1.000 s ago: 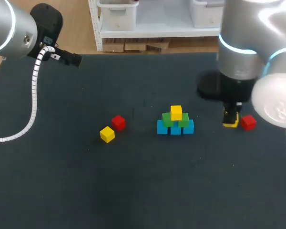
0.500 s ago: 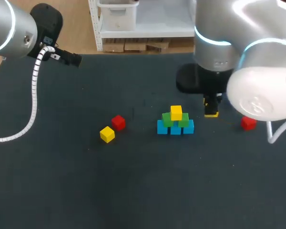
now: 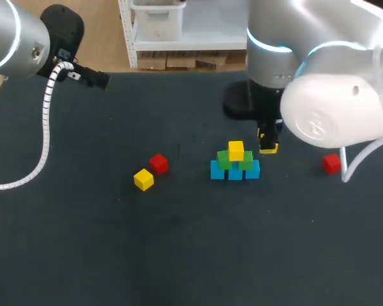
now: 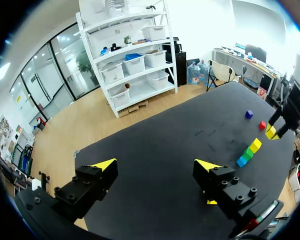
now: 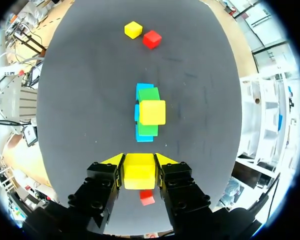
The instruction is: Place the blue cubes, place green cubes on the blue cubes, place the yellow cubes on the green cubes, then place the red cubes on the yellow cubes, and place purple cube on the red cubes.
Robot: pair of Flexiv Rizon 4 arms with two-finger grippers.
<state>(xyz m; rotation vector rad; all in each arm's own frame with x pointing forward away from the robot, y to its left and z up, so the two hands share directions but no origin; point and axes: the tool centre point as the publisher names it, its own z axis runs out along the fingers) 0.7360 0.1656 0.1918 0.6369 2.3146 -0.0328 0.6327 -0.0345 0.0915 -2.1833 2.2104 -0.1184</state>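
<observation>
- Blue cubes (image 3: 235, 171) form a row of three at the base of a stack near the middle of the tabletop (image 3: 179, 255). In the right wrist view they are mostly covered by the layers above.
- A purple cube (image 4: 248, 114) is made out only in the left wrist view, small and past the stack. In the head view it is hidden behind the right arm (image 3: 325, 95).
- Two green cubes (image 3: 225, 159) are set on the blue row, with one top yellow cube (image 3: 235, 150) on them.
- Three yellow cubes are counted in all. A loose yellow cube (image 3: 143, 180) lies left of the stack.
- Two reds are counted. One red cube (image 3: 157, 164) lies just beside the loose yellow one, and a second red cube (image 3: 331, 164) lies toward the right edge.
- The right gripper (image 5: 139, 161) is clamped on the held yellow cube (image 5: 139, 172), just beside the stack on its right-edge side.
- The left gripper (image 4: 155, 165) is held with its fingers wide apart, by the far left corner.
</observation>
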